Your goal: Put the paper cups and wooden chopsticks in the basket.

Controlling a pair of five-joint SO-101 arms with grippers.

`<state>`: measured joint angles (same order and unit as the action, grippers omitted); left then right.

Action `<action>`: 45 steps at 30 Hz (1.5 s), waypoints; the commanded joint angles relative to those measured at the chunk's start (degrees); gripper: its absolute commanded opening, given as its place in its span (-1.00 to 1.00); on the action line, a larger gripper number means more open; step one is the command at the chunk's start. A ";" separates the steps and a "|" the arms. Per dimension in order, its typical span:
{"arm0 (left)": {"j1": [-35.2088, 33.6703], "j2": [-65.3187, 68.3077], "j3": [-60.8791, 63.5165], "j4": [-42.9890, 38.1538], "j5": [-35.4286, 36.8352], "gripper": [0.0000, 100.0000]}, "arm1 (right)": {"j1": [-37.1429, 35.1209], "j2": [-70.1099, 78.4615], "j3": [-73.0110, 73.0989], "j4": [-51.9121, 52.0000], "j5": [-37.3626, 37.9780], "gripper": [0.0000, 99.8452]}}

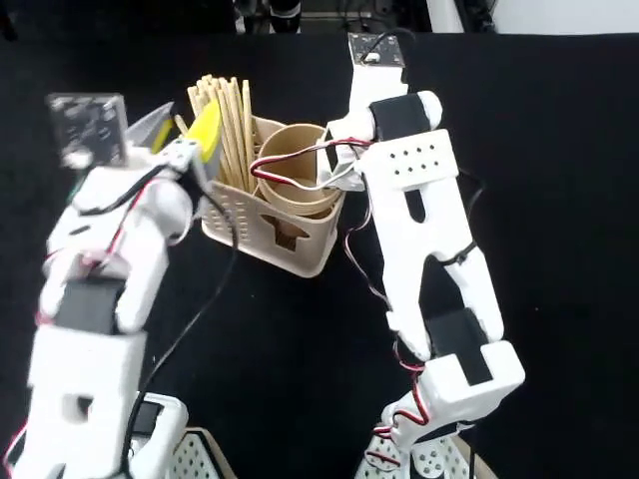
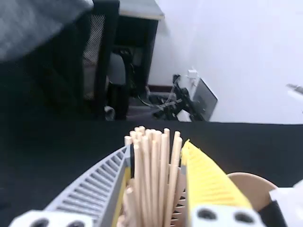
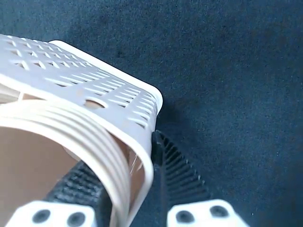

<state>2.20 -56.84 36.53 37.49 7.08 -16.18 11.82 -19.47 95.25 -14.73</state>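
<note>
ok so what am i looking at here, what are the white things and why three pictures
The white things are two robot arms, left arm and right arm, at a black table. The high view looks down from a fixed camera; the other two come from cameras on each arm's wrist. On the table stands a cream basket holding a stack of paper cups and a bundle of wooden chopsticks. The left pincer is part open around the chopsticks; the right pincer sits at the cups' rim.
</note>
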 commanded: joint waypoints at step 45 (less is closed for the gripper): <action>-14.55 -31.38 7.08 24.62 -6.07 -0.71 | -14.95 -72.22 17.89 3.78 4.57 -0.72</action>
<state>-11.87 -78.90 38.37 63.60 5.41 -30.59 -55.34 -6.29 99.21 -10.86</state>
